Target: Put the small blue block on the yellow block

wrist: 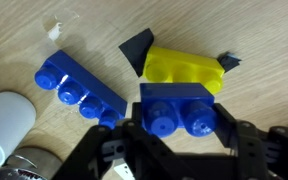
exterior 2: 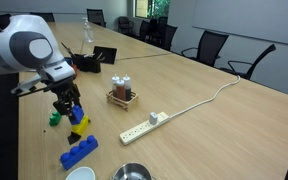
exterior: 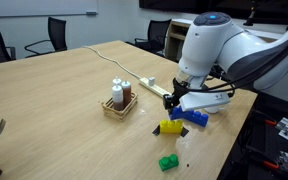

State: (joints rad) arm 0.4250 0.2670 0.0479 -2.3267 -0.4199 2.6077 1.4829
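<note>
In the wrist view my gripper (wrist: 180, 128) is shut on the small blue block (wrist: 177, 108), a short two-stud brick held between both fingers. The yellow block (wrist: 184, 66) lies on the table well below it, not touching it. In both exterior views the gripper (exterior: 180, 101) (exterior 2: 72, 108) hangs over the yellow block (exterior: 170, 127) (exterior 2: 79, 129). The small blue block shows at the fingers in an exterior view (exterior 2: 75, 116).
A longer, darker blue brick (wrist: 79, 88) (exterior 2: 80, 151) (exterior: 192, 117) lies beside the yellow block. A green brick (exterior: 168, 162) (exterior 2: 55, 119) lies nearby. A white cup (exterior 2: 79, 173), metal bowl (exterior 2: 132, 172), power strip (exterior 2: 144, 127) and wooden caddy with bottles (exterior: 119, 100) stand around.
</note>
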